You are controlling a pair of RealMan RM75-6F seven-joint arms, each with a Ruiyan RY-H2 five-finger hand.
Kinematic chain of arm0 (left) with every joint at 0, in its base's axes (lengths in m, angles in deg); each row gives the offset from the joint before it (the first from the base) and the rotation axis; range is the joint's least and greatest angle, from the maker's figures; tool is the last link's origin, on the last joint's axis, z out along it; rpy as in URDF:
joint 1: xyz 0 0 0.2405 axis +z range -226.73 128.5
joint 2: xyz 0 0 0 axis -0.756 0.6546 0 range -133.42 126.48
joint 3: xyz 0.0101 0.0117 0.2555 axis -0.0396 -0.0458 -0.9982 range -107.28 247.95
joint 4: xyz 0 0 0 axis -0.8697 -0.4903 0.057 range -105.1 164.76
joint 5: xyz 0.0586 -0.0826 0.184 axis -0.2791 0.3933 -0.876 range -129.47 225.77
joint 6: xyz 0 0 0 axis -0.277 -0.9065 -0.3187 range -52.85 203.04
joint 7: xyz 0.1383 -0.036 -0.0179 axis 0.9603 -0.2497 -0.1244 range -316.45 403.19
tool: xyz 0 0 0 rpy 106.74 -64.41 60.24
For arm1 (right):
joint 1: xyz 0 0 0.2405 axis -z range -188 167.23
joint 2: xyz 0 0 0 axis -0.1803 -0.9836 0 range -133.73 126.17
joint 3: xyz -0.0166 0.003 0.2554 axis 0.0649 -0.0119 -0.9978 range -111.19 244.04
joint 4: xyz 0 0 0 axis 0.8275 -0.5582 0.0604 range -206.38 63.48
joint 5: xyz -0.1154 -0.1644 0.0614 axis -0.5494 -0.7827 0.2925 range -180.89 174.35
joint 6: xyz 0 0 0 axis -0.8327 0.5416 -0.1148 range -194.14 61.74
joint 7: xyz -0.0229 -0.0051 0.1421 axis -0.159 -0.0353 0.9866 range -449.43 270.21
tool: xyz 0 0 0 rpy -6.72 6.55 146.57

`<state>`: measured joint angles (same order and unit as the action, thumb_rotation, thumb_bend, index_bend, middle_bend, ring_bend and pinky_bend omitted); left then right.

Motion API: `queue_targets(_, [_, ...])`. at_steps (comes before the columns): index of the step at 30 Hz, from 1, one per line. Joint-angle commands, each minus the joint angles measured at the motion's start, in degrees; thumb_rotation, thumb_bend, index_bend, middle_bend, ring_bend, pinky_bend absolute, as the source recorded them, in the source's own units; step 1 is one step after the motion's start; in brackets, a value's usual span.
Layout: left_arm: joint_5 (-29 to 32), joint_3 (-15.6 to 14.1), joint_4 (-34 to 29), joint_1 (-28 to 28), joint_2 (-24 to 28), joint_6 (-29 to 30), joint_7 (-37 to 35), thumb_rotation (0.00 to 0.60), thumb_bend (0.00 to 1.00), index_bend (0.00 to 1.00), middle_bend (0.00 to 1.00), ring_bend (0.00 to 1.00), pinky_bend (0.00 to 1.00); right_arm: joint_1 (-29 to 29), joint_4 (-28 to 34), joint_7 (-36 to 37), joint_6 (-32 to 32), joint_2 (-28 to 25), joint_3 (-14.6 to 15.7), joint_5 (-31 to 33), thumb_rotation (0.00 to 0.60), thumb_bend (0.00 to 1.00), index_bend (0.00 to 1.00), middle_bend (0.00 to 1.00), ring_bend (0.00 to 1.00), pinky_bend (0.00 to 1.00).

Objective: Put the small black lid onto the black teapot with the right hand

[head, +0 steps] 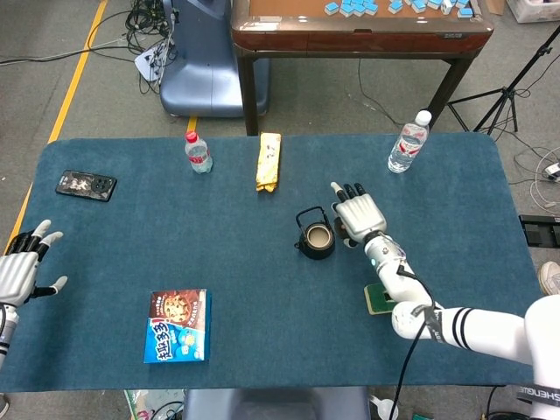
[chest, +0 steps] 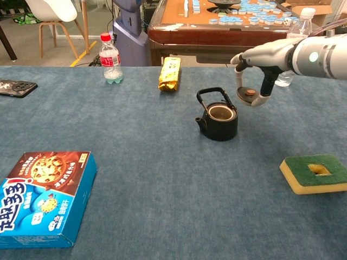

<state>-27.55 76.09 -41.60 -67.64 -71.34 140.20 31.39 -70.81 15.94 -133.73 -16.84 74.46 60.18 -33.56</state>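
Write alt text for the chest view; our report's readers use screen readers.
The robot's right hand holds a small black lid in the air just right of an open black teapot on a blue table. A snack box, a green sponge, two water bottles and a yellow packet lie around.

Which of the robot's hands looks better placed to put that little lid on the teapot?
The right hand: it holds the small black lid just beside the open black teapot. The left hand sits empty at the left table edge.
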Motion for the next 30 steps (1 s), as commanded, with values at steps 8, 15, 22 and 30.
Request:
queue_targets(8, [-0.8,-0.5,2.6,0.9,-0.4,0.3,-3.2,0.600,0.26,0.16,0.00,0.00,0.00,-2.5,-0.6,-1.7,0.7,2.1,0.0,2.0,0.600,0.22,0.40,0.00,0.00,0.00])
queue_targets(15, [-1.3,-0.7,4.3,1.2,-0.8,0.3,-4.9,0.600,0.26,0.16,0.00,0.00,0.00,-3.9,-1.4,-2.3,0.7,3.7,0.3,2.9,0.600,0.22,0.40,0.00,0.00,0.00])
queue_targets(22, [-1.8,-0.9,5.7,1.7,-1.1,0.6,-6.5,0.600,0.26,0.16,0.00,0.00,0.00,-5.0,-2.0,-3.0,1.1,5.1,0.5,3.6,0.600,0.22,0.40,0.00,0.00,0.00])
queue_targets(30, [-2.3,-1.1,6.8,2.1,-1.2,0.9,-7.7,0.600,0.26,0.16,0.00,0.00,0.00,-5.7,-2.5,-3.5,1.5,5.9,0.7,4.2,0.600,0.22,0.40,0.00,0.00,0.00])
